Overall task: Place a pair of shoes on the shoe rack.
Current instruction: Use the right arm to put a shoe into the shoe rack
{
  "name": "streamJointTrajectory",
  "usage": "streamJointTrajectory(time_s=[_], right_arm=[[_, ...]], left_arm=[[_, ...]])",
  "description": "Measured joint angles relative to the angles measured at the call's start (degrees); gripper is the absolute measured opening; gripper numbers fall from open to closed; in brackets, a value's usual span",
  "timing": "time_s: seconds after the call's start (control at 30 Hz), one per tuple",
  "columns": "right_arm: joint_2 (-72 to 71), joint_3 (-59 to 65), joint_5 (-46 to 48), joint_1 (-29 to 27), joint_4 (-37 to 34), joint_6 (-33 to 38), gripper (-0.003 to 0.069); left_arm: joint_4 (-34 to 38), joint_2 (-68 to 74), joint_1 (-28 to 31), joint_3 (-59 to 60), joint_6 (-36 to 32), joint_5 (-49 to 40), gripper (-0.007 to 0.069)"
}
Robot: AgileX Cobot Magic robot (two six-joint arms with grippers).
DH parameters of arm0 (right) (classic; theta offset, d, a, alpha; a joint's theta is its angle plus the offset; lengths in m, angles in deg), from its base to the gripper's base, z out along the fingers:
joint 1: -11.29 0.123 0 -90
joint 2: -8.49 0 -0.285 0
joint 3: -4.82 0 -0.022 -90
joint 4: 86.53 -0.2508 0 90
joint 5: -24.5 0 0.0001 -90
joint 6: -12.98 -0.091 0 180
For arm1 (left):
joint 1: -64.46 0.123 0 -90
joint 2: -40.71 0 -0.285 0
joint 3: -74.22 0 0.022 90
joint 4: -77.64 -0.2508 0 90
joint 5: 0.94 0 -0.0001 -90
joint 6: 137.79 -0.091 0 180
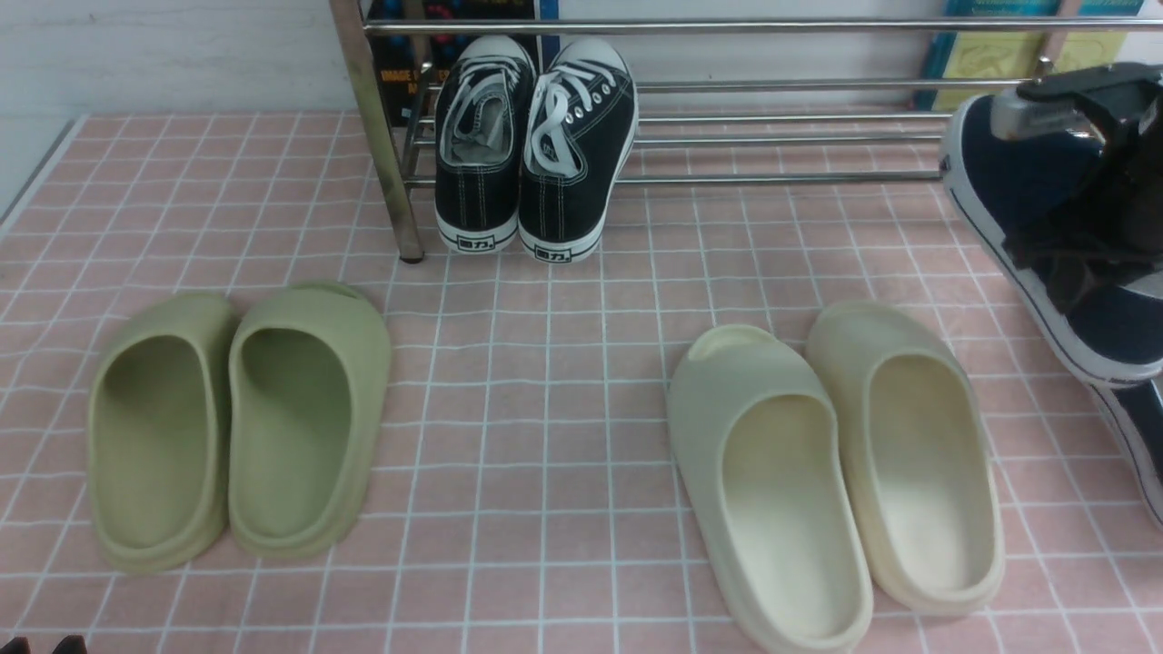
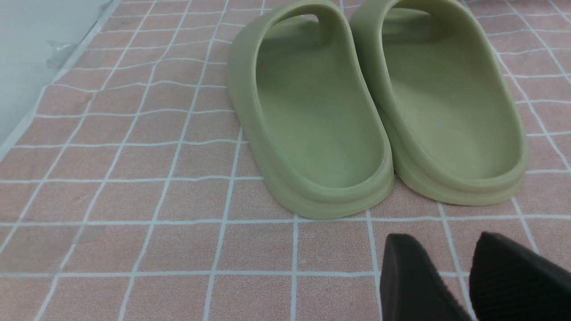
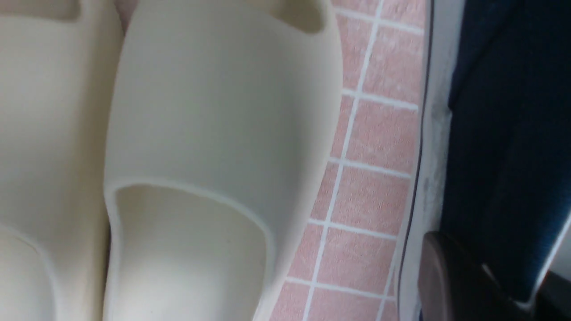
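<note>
Front view: we see the right fingers pinching the side wall of one navy shoe. It is held tilted above the far right of the bench, just in front of the rack. Its mate lies beside it, nearer us. Left fingers are slightly apart and hold nothing, near the green slides.

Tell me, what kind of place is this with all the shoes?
Probably a shoe corner by a door, or a mock-up of one: a metal shoe rack with black sneakers propped against it, green slides and cream slides paired on a pink checked floor.
</note>
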Motion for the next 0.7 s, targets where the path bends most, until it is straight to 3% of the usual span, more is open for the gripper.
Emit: streamJointTrajectory(time_s=[0.27, 0.7], right_arm=[[9.9, -13.5, 4.2, 0.0, -0.6, 1.4, 0.0021], [27.4, -42.0, 6.7, 0.0, -8.0, 2.5, 0.0021]], left_arm=[[0.0, 0.0, 0.0, 0.0, 0.0, 0.0, 0.0241], [0.0, 0.0, 0.0, 0.0, 0.0, 0.0, 0.0241]])
